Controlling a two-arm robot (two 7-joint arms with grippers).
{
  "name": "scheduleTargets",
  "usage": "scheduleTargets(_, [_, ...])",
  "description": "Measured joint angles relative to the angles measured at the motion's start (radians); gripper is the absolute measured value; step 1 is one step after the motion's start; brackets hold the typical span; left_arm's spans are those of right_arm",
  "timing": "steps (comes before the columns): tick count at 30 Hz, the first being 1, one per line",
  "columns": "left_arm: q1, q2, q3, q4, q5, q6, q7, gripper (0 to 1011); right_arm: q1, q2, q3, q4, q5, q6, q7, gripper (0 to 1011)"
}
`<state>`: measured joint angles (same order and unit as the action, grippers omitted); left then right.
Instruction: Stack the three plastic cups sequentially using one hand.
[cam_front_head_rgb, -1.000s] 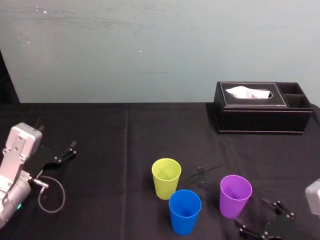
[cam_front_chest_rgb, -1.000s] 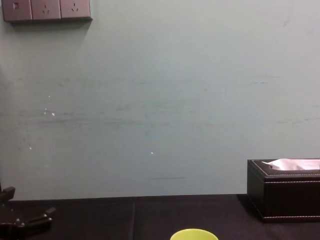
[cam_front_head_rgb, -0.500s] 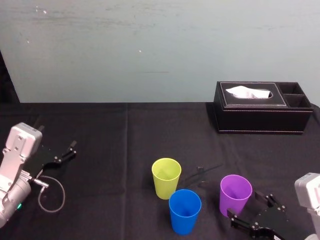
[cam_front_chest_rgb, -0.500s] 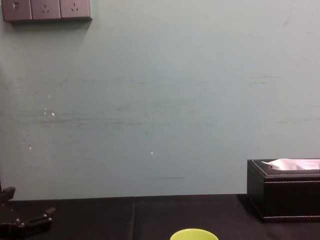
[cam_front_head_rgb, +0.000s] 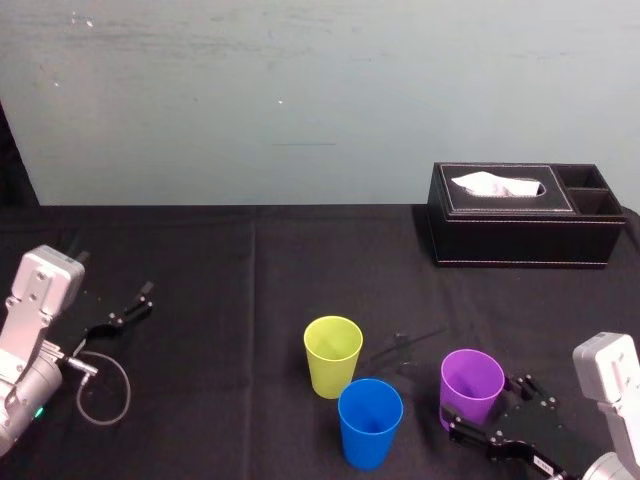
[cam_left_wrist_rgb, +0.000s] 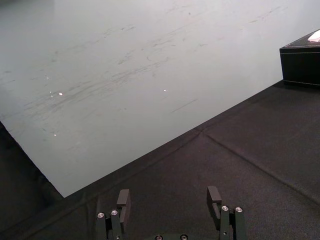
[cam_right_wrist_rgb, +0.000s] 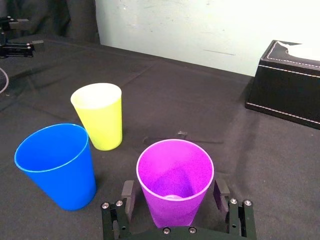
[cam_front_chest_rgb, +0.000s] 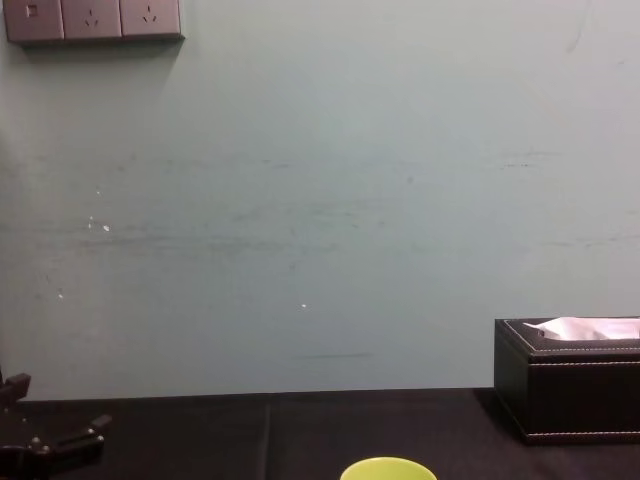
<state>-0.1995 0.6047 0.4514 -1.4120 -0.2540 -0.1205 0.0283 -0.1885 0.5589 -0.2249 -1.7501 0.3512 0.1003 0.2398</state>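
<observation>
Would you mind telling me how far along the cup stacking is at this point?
Done: nothing; the yellow-green plastic cup, bright blue plastic cup and purple plastic cup stand upright and apart. In hand: the open right end effector straddles the purple cup, not yet gripping. Remaining: grasp it, nest it in another cup, then add the third. The left end effector is parked off to the robot's left.

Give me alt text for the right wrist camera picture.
The right gripper, fingers open, straddles the upright purple cup on a black tablecloth. The blue cup and yellow-green cup stand separately nearby, a black tissue box beyond.
</observation>
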Motion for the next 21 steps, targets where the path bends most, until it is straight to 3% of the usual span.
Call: scheduleTargets(21, [0.0, 0.0, 0.0, 0.0, 0.0, 0.0, 0.0, 1000, 0.041, -0.06, 0.018, 0.038, -0.035, 0.029, 0.051, 1003])
